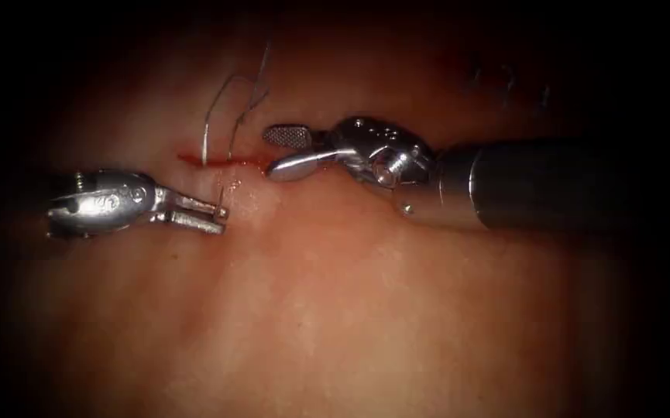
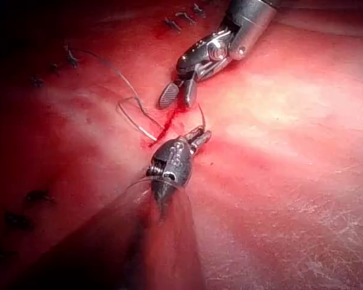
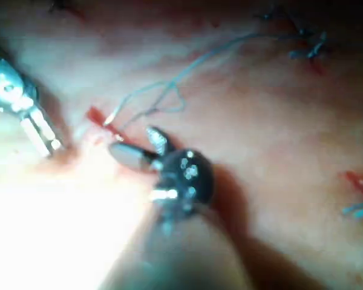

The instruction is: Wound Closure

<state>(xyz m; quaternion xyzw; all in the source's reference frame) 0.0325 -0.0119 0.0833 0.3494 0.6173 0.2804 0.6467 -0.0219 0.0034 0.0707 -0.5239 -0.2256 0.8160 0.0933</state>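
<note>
Tissue (image 1: 365, 310): pale, soft, moist slab; short red cut (image 1: 222, 159) runs left-right.

Right tool (image 1: 288, 151): polished steel, jaws spread, holding nothing, tips at cut's right end.

Left tool (image 1: 203, 215): just below cut, jaws pressed on needle (image 1: 220, 197), thin steel sliver standing up from tips toward cut; grip point along curve and tissue entry unclear.

Thread (image 1: 230, 108): fine wiry loops rising from cut, nearer right tool.
</note>
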